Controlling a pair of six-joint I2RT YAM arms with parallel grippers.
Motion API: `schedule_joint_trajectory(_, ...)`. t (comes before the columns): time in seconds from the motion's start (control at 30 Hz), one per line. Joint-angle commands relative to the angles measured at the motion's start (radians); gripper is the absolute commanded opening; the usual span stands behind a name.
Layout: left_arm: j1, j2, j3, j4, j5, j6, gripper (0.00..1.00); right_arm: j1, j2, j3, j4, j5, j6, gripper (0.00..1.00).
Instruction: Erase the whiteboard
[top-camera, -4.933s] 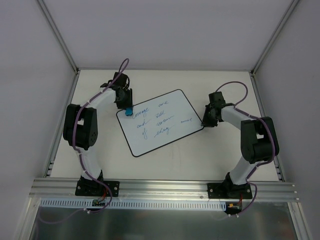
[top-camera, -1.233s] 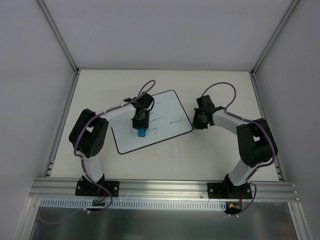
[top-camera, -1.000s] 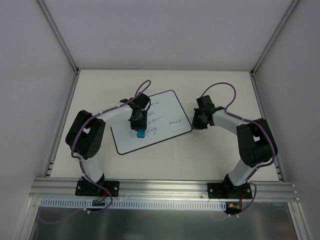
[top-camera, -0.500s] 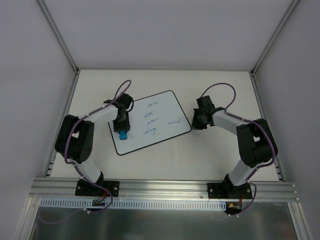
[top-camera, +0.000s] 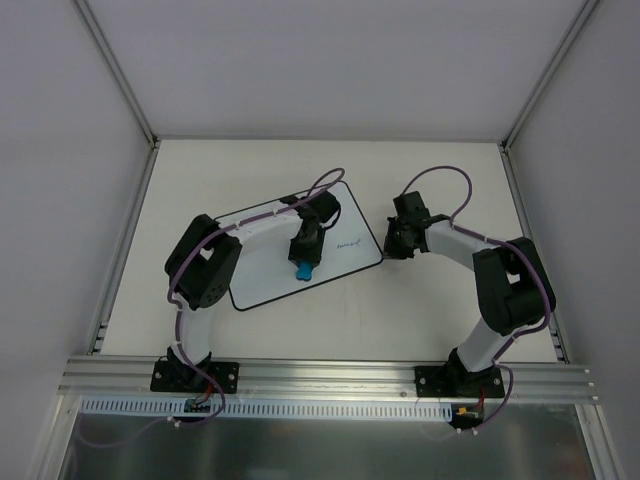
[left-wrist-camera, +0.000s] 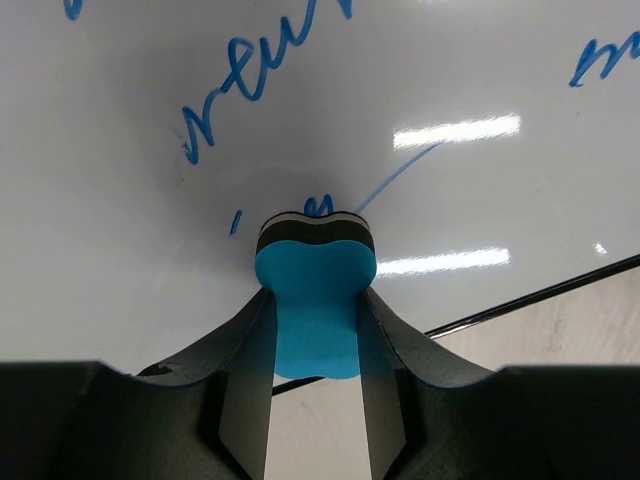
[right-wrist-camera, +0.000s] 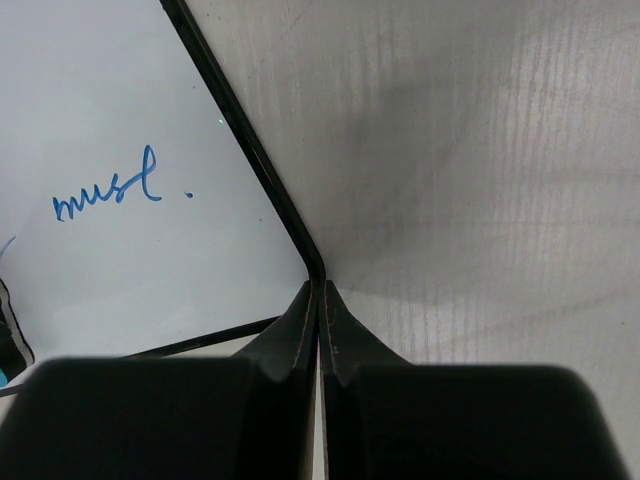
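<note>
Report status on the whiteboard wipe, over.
Left gripper shut on blue eraser, pressed to whiteboard. Right gripper shut at whiteboard's corner. Some blue writing left. No obstruction seen.

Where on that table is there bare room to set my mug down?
Bare tabletop lies along the far wall beyond the whiteboard, and in the near strip between whiteboard and metal rail. Mid-table is crowded: the left gripper holds a blue eraser on the board; the right gripper touches its corner.

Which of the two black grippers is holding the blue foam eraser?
The left gripper, shut on the blue foam eraser against the black-bordered white whiteboard; the right gripper is shut on nothing, its tips at the board's corner.
</note>
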Motion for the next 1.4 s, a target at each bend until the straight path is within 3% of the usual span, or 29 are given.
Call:
schedule_joint_trajectory(0.0, 0.003, 0.063, 0.041, 0.007, 0.032, -0.004, 0.00, 0.005, 0.006, -0.041, -0.035, -0.003, -0.010, 0.00)
schedule_joint_trajectory(0.3, 0.251, -0.023, -0.117, -0.003, -0.059, 0.053, 0.00, 0.005, -0.003, -0.044, -0.035, 0.003, -0.011, 0.01)
schedule_joint_trajectory(0.47, 0.339, -0.006, -0.067, -0.003, -0.136, 0.124, 0.00, 0.006, 0.002, -0.041, -0.035, 0.003, -0.008, 0.00)
schedule_joint_trajectory(0.7, 0.279, 0.118, 0.114, -0.003, -0.050, 0.202, 0.00, 0.006, 0.006, -0.038, -0.035, 0.003, 0.000, 0.00)
schedule_joint_trajectory(0.97, 0.057, 0.290, 0.320, -0.003, 0.132, 0.246, 0.00, 0.008, 0.008, -0.035, -0.035, 0.005, 0.013, 0.00)
schedule_joint_trajectory(1.13, -0.011, 0.288, 0.295, -0.003, 0.257, 0.214, 0.00, 0.010, 0.005, -0.032, -0.038, 0.011, 0.020, 0.00)
schedule_joint_trajectory(1.27, 0.006, 0.226, 0.199, -0.006, 0.193, 0.193, 0.00, 0.008, 0.006, -0.030, -0.038, 0.006, 0.026, 0.00)
schedule_joint_trajectory(1.37, 0.087, 0.164, 0.133, -0.009, 0.122, 0.162, 0.00, 0.008, 0.006, -0.032, -0.038, 0.008, 0.026, 0.00)
